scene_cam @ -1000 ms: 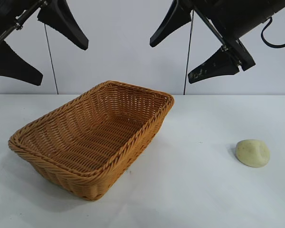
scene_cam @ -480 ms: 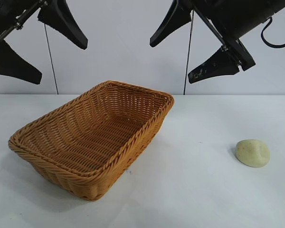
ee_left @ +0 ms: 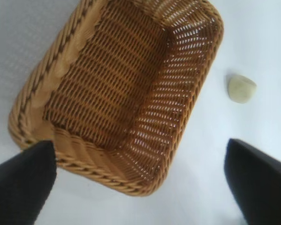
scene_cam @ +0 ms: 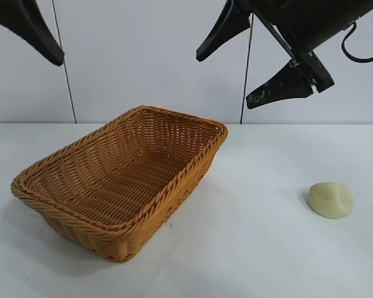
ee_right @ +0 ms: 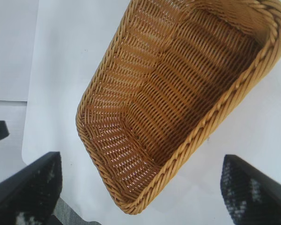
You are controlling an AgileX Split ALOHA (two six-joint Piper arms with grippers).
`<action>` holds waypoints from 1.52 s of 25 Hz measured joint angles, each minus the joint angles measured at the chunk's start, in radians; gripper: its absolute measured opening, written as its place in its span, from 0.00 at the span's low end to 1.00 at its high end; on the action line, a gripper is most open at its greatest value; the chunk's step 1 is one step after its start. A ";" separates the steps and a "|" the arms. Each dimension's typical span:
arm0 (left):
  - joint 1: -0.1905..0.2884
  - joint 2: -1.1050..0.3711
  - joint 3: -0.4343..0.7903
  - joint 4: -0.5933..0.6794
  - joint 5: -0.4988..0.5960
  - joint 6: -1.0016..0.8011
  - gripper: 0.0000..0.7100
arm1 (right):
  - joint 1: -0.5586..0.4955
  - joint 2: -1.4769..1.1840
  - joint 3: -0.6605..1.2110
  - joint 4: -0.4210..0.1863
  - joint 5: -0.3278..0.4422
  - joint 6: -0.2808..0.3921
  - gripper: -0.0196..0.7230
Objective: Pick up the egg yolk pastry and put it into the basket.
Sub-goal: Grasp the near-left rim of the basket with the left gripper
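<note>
Your left gripper [ee_left: 140,180] has its jaws spread wide with nothing between them; in its wrist view the two dark fingers [ee_left: 21,185] stand far apart, and only table and basket show in the gap. In the exterior view that gripper sits high at the far left corner, with just one black finger [scene_cam: 28,28] showing in full and the rest cut off by the edge.

Your right gripper [scene_cam: 239,68] is also wide open and holds nothing. It hangs high at the far side, right of centre, above the basket's far right corner, its two fingers splayed well apart. Its wrist view looks straight down into the basket between the finger tips [ee_right: 25,187].

The basket [scene_cam: 121,233] rests on the white table [scene_cam: 255,261], left of centre, set at an angle so that one corner points toward the near side. Nothing lies inside it.

The pastry [scene_cam: 331,200] lies on the table at the right, well apart from the basket and nearer than the basket's far rim. Neither gripper touches it; both are well above it. From the left wrist you see it as a small pale lump [ee_left: 241,88] beyond the basket's side.
</note>
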State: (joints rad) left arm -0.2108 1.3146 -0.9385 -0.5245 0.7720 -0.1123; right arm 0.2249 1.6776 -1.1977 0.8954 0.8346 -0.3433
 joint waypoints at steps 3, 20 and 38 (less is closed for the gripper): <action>-0.036 -0.054 0.064 0.032 0.000 -0.115 0.98 | 0.000 0.000 0.000 -0.001 -0.003 0.000 0.91; -0.219 0.041 0.112 0.429 -0.125 -1.081 0.98 | 0.000 0.000 0.000 -0.001 -0.008 0.000 0.91; -0.219 0.424 0.112 0.369 -0.358 -1.104 0.98 | 0.000 0.000 0.000 -0.001 -0.009 0.000 0.91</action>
State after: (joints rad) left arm -0.4297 1.7385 -0.8268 -0.1553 0.4143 -1.2160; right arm 0.2249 1.6776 -1.1977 0.8944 0.8257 -0.3433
